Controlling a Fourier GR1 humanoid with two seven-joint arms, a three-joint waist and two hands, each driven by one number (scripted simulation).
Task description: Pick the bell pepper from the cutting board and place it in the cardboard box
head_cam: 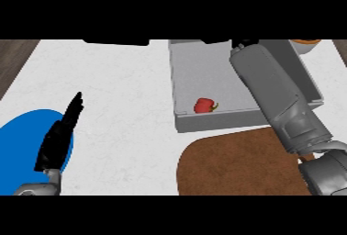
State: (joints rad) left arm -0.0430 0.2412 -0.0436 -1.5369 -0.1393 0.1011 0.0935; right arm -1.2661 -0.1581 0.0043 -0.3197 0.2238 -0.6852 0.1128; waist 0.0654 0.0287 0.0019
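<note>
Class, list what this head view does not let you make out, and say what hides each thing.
1. The right hand: head view, nearly all cut off at the top edge; its state is unreadable.
2. The cardboard box: head view, the right forearm covers its right side.
3. The orange thing: head view, cut off at the top edge; unidentifiable.
4. The black thing: head view, likewise cut off at the top edge.

Nothing I can see from my head view carries any readable text, label, brand, number or sign.
</note>
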